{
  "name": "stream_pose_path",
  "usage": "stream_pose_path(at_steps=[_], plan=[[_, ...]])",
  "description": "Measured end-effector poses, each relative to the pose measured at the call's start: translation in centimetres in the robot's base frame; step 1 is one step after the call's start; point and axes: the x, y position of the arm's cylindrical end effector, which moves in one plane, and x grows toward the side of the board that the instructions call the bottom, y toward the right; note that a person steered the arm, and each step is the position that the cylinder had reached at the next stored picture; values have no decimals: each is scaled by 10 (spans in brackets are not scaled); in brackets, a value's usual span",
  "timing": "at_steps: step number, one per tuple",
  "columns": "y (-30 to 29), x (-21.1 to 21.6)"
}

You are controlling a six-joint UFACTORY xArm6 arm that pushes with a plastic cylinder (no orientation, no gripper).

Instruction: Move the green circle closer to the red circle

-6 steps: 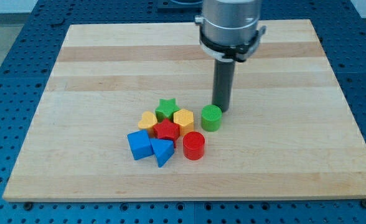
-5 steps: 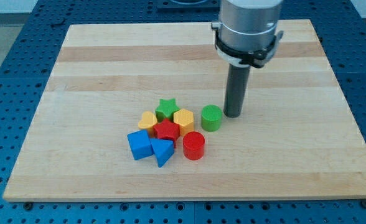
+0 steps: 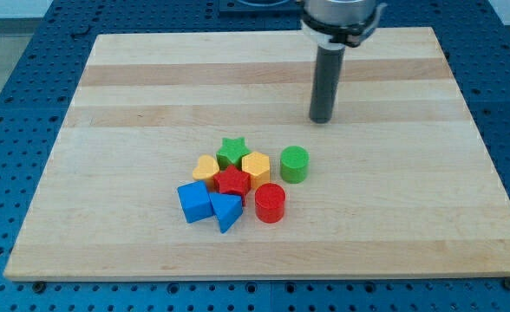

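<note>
Since the arm ends in a bare rod, no jaws are carried and nothing is grasped — my tip [image 3: 322, 120] is set on the wooden board [image 3: 107, 104], touching no block, well to the far side of the green circle [image 3: 294, 164] and slightly right of it. The green circle stands upright, just beside the yellow hexagon [image 3: 256, 165] on its left, with the red circle [image 3: 270, 203] close on its near-left — a narrow gap is seen between them.
</note>
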Motion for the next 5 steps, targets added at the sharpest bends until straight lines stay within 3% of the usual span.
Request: stream_pose_path(at_steps=[5], plan=[[-29, 103]])
